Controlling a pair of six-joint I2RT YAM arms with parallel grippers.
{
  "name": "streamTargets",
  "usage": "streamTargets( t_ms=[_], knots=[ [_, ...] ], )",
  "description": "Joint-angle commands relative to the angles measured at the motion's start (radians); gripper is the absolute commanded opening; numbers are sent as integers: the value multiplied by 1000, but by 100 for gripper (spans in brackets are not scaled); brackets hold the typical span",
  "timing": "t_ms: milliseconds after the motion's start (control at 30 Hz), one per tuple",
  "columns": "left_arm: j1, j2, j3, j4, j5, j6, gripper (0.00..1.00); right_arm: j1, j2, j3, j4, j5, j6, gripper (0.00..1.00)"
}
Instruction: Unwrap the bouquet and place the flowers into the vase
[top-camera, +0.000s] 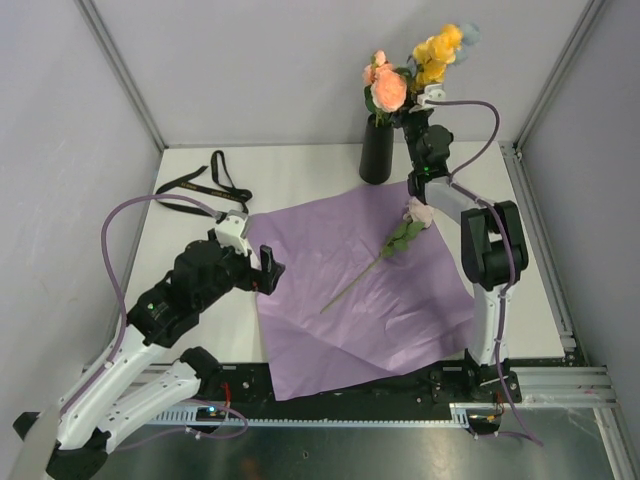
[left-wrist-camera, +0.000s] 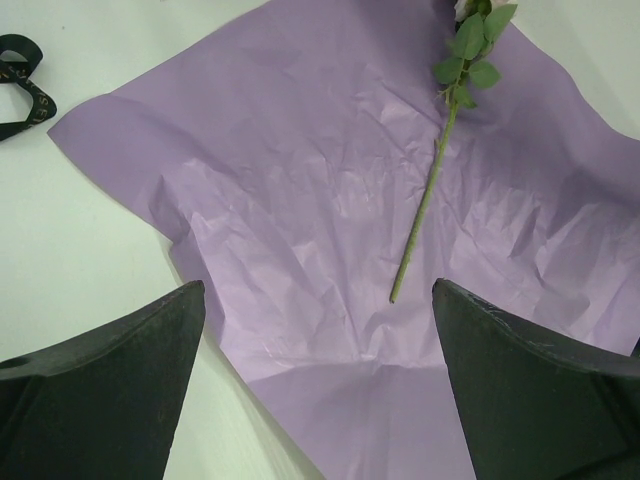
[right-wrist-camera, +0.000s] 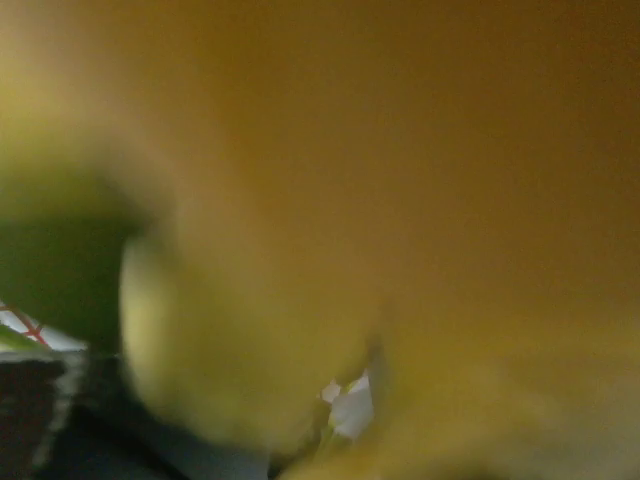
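The bouquet is undone: its purple paper (top-camera: 360, 290) lies spread flat on the table. The black vase (top-camera: 377, 150) stands at the back, with peach-pink flowers (top-camera: 386, 86) rising from it. Yellow and pale blue flowers (top-camera: 438, 50) stand just right of them, above my right gripper (top-camera: 428, 100), which is raised beside the vase's mouth. Its wrist view is a yellow blur (right-wrist-camera: 400, 180), so its jaws do not show. One flower with a long green stem (top-camera: 372, 264) (left-wrist-camera: 425, 200) lies on the paper (left-wrist-camera: 320, 180). My left gripper (top-camera: 262, 268) (left-wrist-camera: 318, 290) hangs open over the paper's left edge, holding nothing.
A black ribbon (top-camera: 210, 185) (left-wrist-camera: 20, 85) lies loose on the white table (top-camera: 190, 330) at the back left. Grey walls close in the back and both sides. The right arm's upright link (top-camera: 490, 250) stands at the paper's right edge.
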Motion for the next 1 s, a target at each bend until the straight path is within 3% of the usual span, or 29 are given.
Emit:
streamTargets(
  t_ms=[0, 133, 333, 633, 800, 967],
  knots=[
    [3, -7, 16, 13, -10, 24, 100, 7, -158, -22, -162, 76, 58, 47],
    [3, -16, 17, 13, -13, 24, 100, 14, -261, -61, -315, 134, 123, 55],
    [3, -25, 12, 13, -19, 21, 100, 16, -405, -90, -677, 222, 258, 62],
    [3, -17, 14, 9, -44, 28, 100, 9, -658, -285, -1060, 257, 581, 63],
    [4, -14, 14, 7, -49, 29, 100, 10, -712, -301, -1173, 199, 560, 65],
    [4, -13, 13, 5, -64, 27, 100, -3, -740, -301, -1146, 119, 462, 68]
  ],
)
